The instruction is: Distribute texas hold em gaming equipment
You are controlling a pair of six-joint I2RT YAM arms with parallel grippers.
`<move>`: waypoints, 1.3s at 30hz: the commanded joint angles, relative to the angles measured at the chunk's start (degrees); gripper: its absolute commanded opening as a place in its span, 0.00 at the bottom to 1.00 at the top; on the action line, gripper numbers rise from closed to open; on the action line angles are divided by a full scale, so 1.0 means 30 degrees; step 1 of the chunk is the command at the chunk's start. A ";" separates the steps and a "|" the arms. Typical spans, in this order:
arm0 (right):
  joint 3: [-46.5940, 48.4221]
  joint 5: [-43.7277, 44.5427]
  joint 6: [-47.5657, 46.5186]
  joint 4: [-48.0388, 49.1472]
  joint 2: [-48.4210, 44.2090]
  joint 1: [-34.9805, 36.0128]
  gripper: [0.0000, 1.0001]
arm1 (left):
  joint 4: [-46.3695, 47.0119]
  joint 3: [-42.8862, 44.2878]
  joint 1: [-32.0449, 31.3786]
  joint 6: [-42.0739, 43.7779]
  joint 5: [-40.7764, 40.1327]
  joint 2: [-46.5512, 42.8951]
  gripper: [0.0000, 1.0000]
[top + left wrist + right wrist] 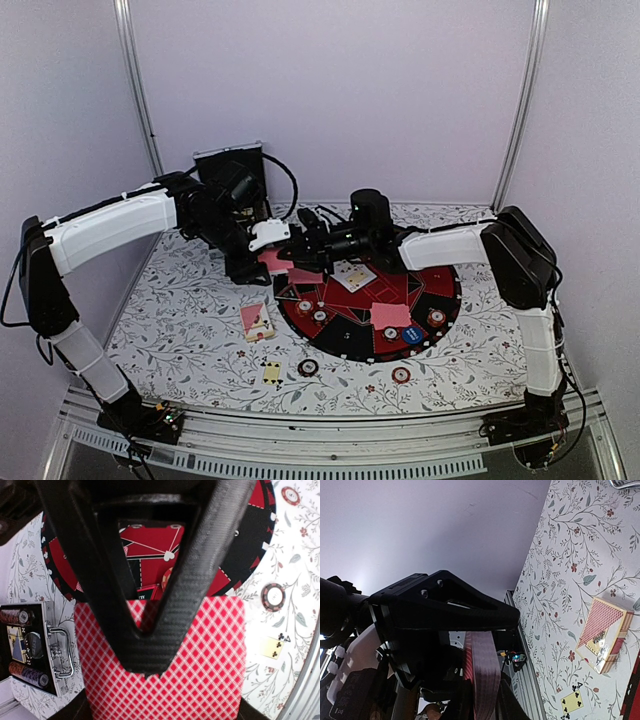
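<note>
- Left fingers (200, 580) are filling the left wrist view, pinching the pink-backed cards (205, 670). The stack is hanging under the tips, over the 9 o'clock rim of the round mat (445, 290).
- Right fingers (460, 612) are reaching in from 3 o'clock toward that same stack. A pink edge is showing just below them in the right wrist view, but I can't tell whether they're clamping it or only closing around it.
- Risk 1, double pick: the cards are sitting tight together, so a pull is likely dragging out two or more.
- Risk 2: a sideways tug is working against the left pinch, so the stack could be sliding, fanning and spilling onto the mat or counter (180, 300).
- Risk 3: both sets of fingers are crowding one spot, so tips could be knocking together or creasing a card.
- Risk 4: a released card could be landing on the blue button (412, 336) and chips sitting at the mat's 5 o'clock.
- Rest of the kit: the pink box (257, 320) is lying at 8 o'clock off the mat, striped chips (307, 367) are sitting at 6–7 o'clock on the counter, and the black case (30, 650) is standing at 11 o'clock.
- Readable: the loose face-up card (572, 700) is showing a 4 with club pips. Nothing legible is showing on the box, chips or case, and the mat lettering is too small.
</note>
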 commanded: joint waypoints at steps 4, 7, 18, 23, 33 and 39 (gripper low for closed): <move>-0.0667 -0.0205 -0.0557 -0.1450 -0.0822 -0.0493 0.13 | 0.0137 0.0304 0.0176 0.0076 -0.0007 -0.0270 0.00; -0.0671 -0.0235 -0.0736 -0.1806 -0.1000 -0.0532 0.10 | 0.0152 0.0170 0.0176 0.0102 -0.0193 -0.0249 0.00; -0.0578 -0.0235 -0.1936 -0.3511 -0.1544 -0.0821 0.20 | 0.0181 -0.0150 0.0176 0.0221 -0.0403 -0.0291 0.00; -0.0505 -0.0236 -0.1992 -0.3693 -0.1517 -0.0825 0.28 | 0.0236 -0.0135 0.0184 0.0221 -0.0426 -0.0365 0.00; -0.0473 -0.0367 -0.1966 -0.3702 -0.1278 -0.0624 0.24 | 0.0271 -0.0135 0.0205 0.0226 -0.0441 -0.0335 0.00; -0.0502 -0.0543 -0.1836 -0.3534 -0.1619 -0.0627 0.16 | 0.0327 -0.0360 0.0205 0.0252 -0.0606 -0.0300 0.00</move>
